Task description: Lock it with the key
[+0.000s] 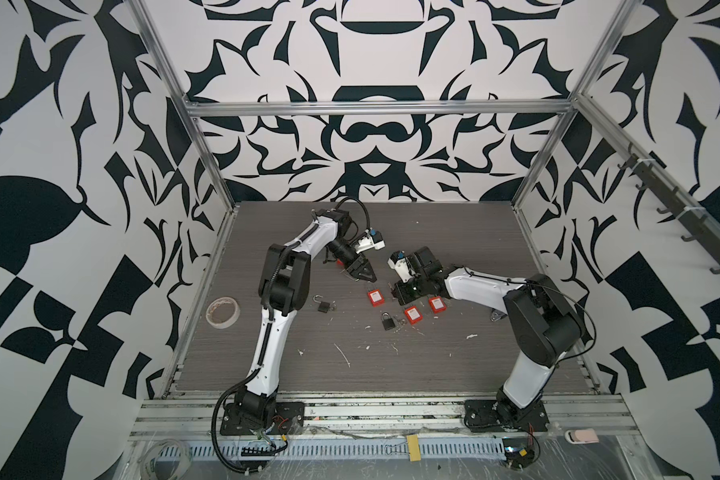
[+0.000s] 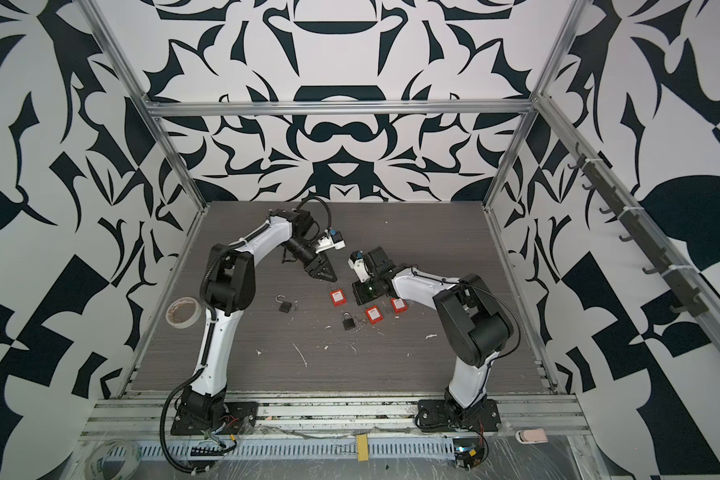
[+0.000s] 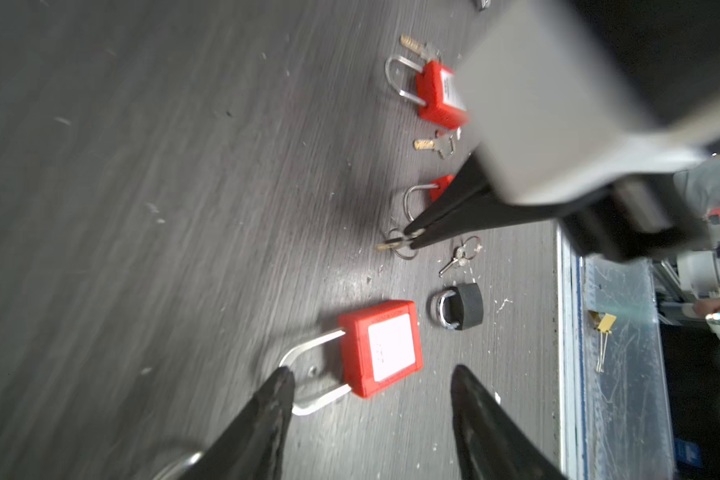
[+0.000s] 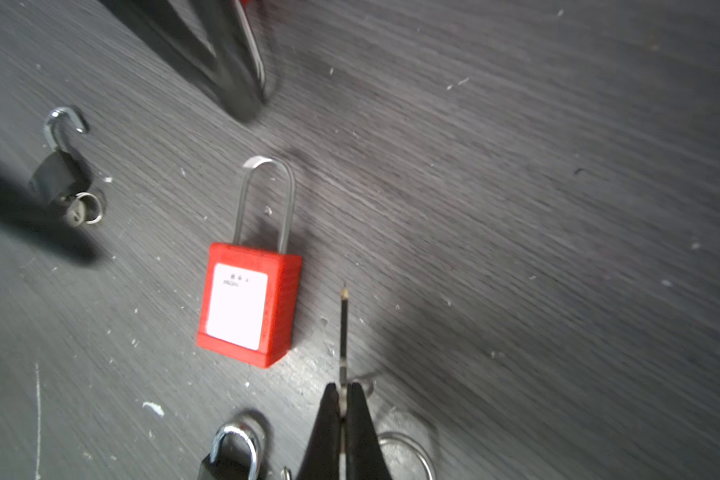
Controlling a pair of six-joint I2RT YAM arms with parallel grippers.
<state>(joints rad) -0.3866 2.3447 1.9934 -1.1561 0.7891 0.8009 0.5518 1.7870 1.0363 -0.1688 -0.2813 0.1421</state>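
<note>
A red padlock (image 4: 250, 305) with a white label and a long steel shackle lies flat on the dark table, also showing in a top view as the red padlock (image 1: 376, 297). My right gripper (image 4: 344, 390) is shut on a small key (image 4: 344, 328), whose blade points forward just beside the padlock's body, apart from it. In the left wrist view my left gripper (image 3: 373, 376) stands open just over the same red padlock (image 3: 381, 347), one fingertip (image 3: 283, 382) next to its shackle. That view also shows the right gripper (image 3: 408, 237) pinching the key (image 3: 385, 246) with its ring.
Two more red padlocks (image 1: 412, 315) (image 1: 436, 304) lie under my right arm. A black padlock (image 1: 323, 305) with an open shackle and a key in it lies left, and a shut black padlock (image 1: 388, 321) lies nearer. Loose keys (image 3: 460, 253) and a tape roll (image 1: 223, 311) also lie about.
</note>
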